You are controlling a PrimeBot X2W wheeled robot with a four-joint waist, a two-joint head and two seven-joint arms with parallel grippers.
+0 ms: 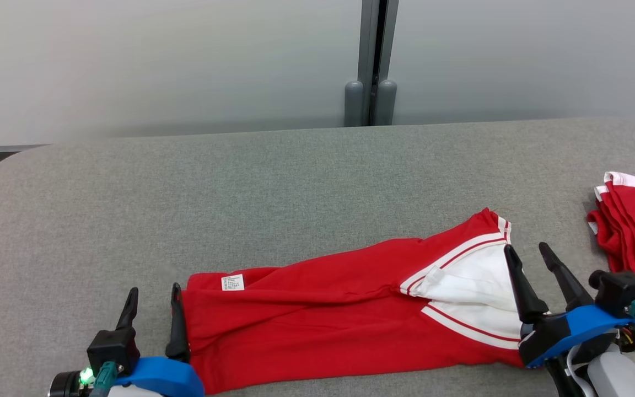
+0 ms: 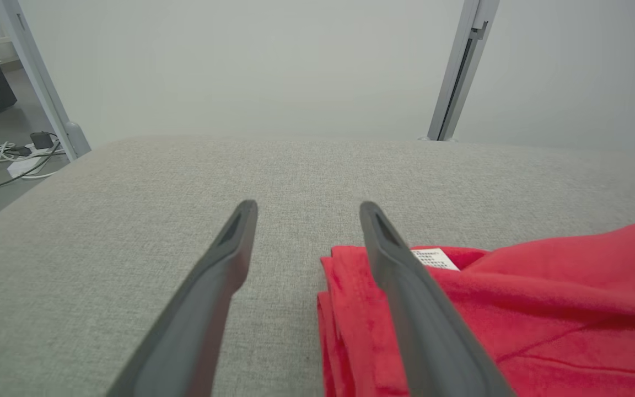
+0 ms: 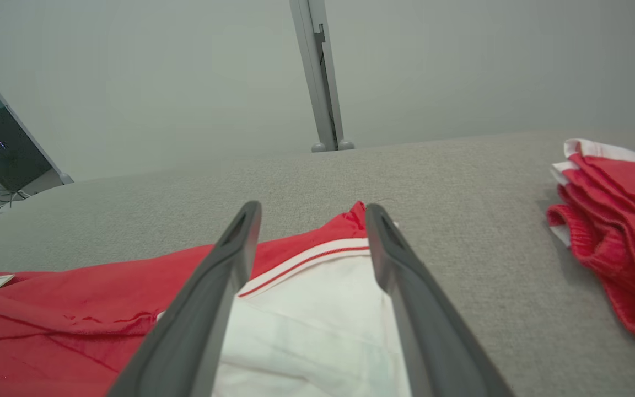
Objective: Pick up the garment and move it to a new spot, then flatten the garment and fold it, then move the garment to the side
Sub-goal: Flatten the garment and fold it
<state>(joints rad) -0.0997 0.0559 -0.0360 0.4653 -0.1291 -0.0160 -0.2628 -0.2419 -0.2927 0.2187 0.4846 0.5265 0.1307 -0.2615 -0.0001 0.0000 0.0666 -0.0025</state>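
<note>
We see the left gripper (image 1: 154, 288) nearest, low at the near left, fingers spread and holding nothing. One finger is over bare grey surface (image 1: 240, 187), the other at the left edge of the garment (image 1: 323, 314). It does not touch the garment.

The right gripper (image 1: 526, 246) is at the near right, also spread and empty, above the garment's white-lined right end.

The red garment lies stretched left to right along the near part of the surface, rumpled, with a small white label (image 1: 232, 282) near its left end.

Further right, well apart, is a pile of red cloth (image 1: 634, 237) with white trim. Beyond is a grey post (image 1: 372, 60) against a pale wall (image 1: 157, 60).
</note>
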